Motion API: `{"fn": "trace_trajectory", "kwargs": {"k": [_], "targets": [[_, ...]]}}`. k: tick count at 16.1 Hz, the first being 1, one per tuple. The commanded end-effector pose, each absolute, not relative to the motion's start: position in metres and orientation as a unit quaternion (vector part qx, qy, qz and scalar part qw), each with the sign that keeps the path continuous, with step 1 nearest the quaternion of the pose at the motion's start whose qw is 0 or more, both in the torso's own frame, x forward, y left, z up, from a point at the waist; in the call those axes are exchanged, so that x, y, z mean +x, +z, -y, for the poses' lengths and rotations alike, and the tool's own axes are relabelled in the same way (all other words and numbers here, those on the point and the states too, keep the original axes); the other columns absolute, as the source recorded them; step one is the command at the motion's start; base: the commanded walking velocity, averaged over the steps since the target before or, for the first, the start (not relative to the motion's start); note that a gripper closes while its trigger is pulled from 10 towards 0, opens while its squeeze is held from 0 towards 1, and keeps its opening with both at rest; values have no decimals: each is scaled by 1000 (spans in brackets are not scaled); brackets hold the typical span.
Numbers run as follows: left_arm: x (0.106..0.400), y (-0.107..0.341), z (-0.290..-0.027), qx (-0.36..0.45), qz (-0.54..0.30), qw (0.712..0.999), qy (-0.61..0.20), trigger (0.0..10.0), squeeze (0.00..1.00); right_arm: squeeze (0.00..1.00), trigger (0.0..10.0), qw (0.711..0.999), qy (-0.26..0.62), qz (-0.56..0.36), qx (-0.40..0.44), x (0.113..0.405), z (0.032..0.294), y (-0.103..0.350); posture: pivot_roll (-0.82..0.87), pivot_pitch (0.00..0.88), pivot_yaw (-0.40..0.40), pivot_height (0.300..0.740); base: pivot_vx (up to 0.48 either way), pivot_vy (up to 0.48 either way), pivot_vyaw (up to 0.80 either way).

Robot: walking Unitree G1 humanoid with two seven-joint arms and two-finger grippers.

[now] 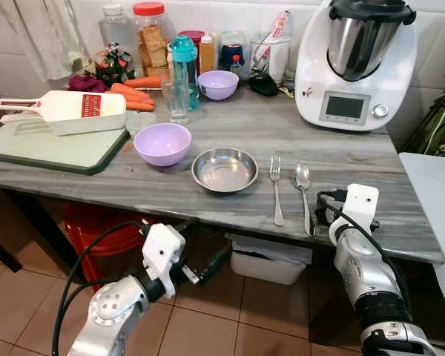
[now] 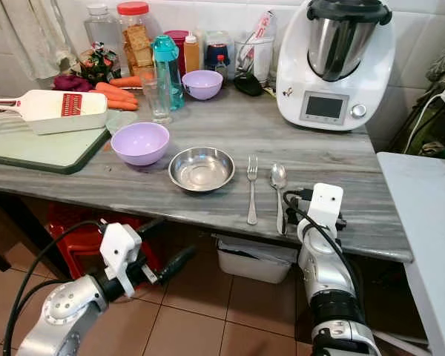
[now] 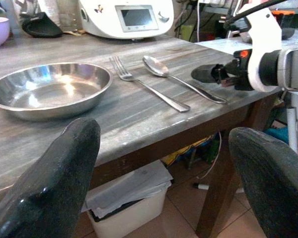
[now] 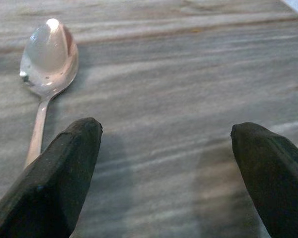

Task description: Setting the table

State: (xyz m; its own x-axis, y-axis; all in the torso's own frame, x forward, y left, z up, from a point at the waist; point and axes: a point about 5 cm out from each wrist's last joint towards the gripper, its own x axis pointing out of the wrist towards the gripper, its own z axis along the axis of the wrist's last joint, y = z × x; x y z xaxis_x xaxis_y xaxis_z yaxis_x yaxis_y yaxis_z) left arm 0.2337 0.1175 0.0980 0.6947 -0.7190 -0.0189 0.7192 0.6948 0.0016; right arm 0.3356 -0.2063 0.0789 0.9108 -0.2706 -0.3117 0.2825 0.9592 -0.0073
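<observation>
Spoon (image 1: 303, 182): polished metal, oval bowl, slim handle, lying on the grey streaked countertop (image 1: 356, 167) just right of the fork (image 1: 276, 185) (parallel, apart). Right gripper (image 4: 164, 163): fingers spread wide, empty, over the counter beside the spoon handle. Steel bowl (image 1: 225, 169): round, shallow. Left gripper (image 3: 164, 188): wide open, empty, in front of the counter edge.

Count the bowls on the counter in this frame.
3: a steel bowl left of the fork, a large purple bowl left of that, and a small purple bowl at the back. Clutter could hide more.
</observation>
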Motion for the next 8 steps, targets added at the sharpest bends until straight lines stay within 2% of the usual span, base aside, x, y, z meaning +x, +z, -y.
{"fn": "trace_trajectory", "kwargs": {"k": [1,8], "targets": [[233,101,-116,7,-4,916,-402,10000,0,0,10000,977,-133,-164,24,337,203,79,72,0,-3,740,0,0,0],[233,95,-120,12,-15,912,-409,10000,0,0,10000,977,-94,-186,41,343,184,78,82,0,-9,740,0,0,0]]}}
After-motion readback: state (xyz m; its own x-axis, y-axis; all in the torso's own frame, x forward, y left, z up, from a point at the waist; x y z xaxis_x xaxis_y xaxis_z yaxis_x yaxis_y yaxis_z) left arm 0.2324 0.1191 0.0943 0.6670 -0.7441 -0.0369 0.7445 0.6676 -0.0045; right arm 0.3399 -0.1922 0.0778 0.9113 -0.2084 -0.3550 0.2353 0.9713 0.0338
